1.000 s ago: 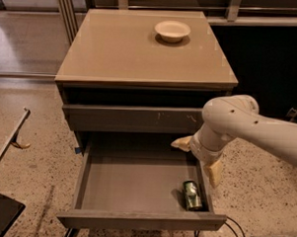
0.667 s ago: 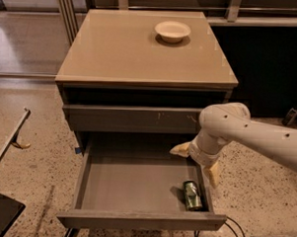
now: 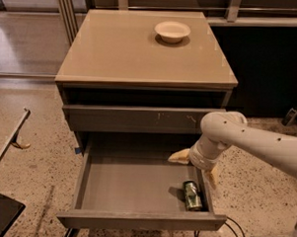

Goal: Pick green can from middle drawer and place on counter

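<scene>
Lower and further left than a second ago, the arm (image 3: 256,142) is dipping toward the drawer (image 3: 131,181), which is standing pulled out at the near side. A can (image 3: 192,195) is lying on its side in the drawer's near right corner. Just behind and above it the gripper (image 3: 196,167) is hovering by the right wall, fingers spread wide and holding nothing. Further back, a scuffed front (image 3: 138,119) is sitting nearly closed. A bowl (image 3: 172,31) is resting near the far right corner of the counter (image 3: 136,51)
</scene>
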